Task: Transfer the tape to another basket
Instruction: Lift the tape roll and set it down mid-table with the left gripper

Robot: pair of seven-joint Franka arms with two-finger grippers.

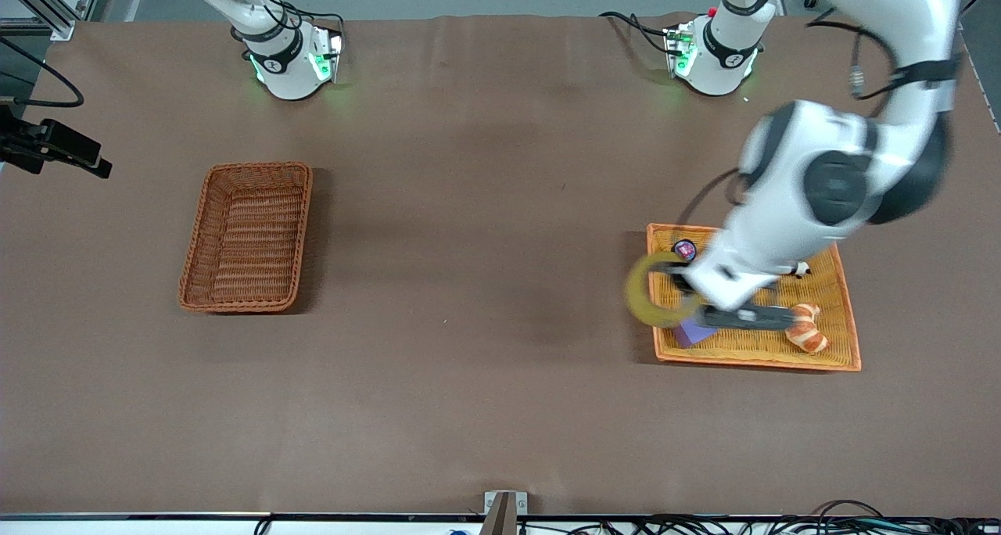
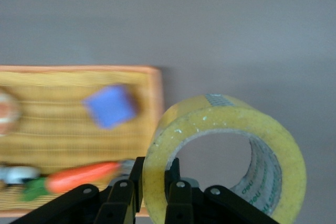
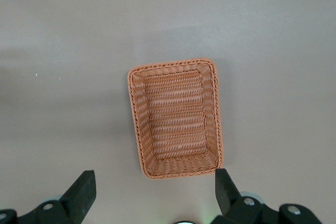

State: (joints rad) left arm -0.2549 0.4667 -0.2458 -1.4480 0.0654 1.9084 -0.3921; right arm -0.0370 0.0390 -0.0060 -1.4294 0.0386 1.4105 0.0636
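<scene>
**A:** so where's everything? biggest first pls

**B:** The basket (image 1: 246,238) sits at the right arm's end of the table, under the right gripper (image 3: 152,190), which waits up high with fingers spread and holds nothing. The orange tray (image 1: 848,339) is below the left gripper (image 1: 688,291).

**A:** and the tape?

**B:** The left gripper is clamped on the tape (image 1: 653,291), up in the air over the tray's edge. A croissant (image 1: 807,328) and purple block (image 1: 692,334) lie in the tray just beside that gripper.

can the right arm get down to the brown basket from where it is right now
Probably yes. The right end effector hangs open above the basket, which holds nothing, with no object between them. The left end effector is busy over the orange tray's edge, holding the tape.
</scene>
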